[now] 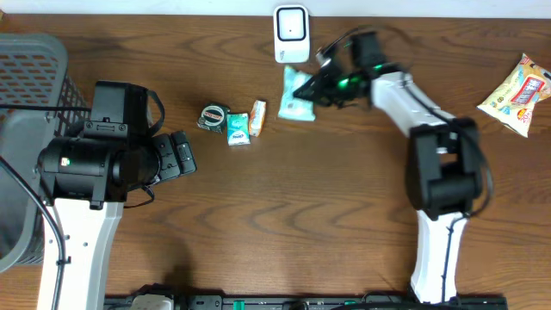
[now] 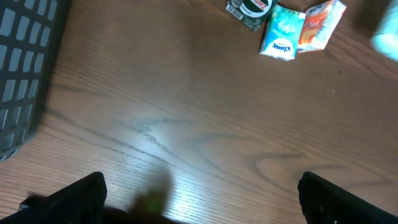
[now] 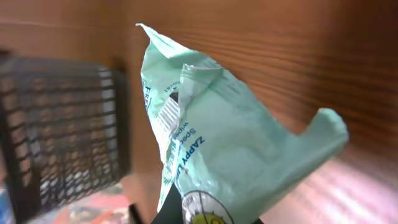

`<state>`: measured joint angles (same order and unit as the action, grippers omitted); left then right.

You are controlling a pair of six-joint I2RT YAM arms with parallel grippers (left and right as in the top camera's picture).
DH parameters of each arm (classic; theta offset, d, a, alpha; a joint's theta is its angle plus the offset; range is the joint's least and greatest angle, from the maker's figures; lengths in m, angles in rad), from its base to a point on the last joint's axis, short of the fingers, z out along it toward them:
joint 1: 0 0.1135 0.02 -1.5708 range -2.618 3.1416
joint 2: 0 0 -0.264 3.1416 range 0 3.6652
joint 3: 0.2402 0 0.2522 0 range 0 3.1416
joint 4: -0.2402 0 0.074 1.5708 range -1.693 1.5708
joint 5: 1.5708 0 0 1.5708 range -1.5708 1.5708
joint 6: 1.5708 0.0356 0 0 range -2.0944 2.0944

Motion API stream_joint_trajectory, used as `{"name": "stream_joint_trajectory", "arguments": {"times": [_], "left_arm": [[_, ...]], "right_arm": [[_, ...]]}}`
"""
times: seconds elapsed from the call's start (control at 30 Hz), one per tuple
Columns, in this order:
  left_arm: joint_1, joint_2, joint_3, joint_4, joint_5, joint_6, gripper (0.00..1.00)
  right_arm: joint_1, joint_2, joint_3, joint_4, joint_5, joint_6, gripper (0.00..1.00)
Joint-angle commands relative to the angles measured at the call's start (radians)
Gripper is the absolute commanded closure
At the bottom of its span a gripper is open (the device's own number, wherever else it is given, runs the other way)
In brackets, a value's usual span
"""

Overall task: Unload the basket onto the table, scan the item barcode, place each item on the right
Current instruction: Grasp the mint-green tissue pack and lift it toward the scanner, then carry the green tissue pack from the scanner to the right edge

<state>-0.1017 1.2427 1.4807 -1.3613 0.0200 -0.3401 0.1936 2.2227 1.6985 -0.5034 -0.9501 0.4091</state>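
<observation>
The item is a mint-green wipes packet (image 1: 295, 96) held in the air just below the white barcode scanner (image 1: 291, 34) at the table's back edge. My right gripper (image 1: 312, 86) reaches in from the right and is shut on the packet's right side. In the right wrist view the crumpled packet (image 3: 230, 137) fills the middle, and a barcode strip shows on its left side. My left gripper (image 1: 183, 155) stands open over bare wood at the left. Its dark fingers (image 2: 74, 199) sit far apart with nothing between them.
A grey mesh basket (image 1: 30, 103) stands at the far left. A tape roll (image 1: 213, 117), a small tissue pack (image 1: 238, 129) and an orange carton (image 1: 257, 117) lie left of the packet. A yellow snack bag (image 1: 516, 93) lies at the far right.
</observation>
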Motion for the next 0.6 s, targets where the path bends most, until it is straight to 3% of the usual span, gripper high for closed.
{"name": "stream_joint_trajectory", "arguments": {"times": [0.0,0.17,0.57], "left_arm": [[0.0,-0.001,0.004,-0.003,-0.003,-0.002,0.02],[0.0,-0.001,0.004,-0.003,-0.003,-0.002,0.02],[0.0,-0.001,0.004,-0.003,-0.003,-0.002,0.02]], "right_arm": [[-0.021,-0.187,0.003,-0.055,-0.133,-0.175,0.99],[-0.028,-0.369,0.003,-0.196,-0.107,-0.425,0.99],[-0.008,-0.436,0.002,-0.274,-0.032,-0.43,0.99]]}}
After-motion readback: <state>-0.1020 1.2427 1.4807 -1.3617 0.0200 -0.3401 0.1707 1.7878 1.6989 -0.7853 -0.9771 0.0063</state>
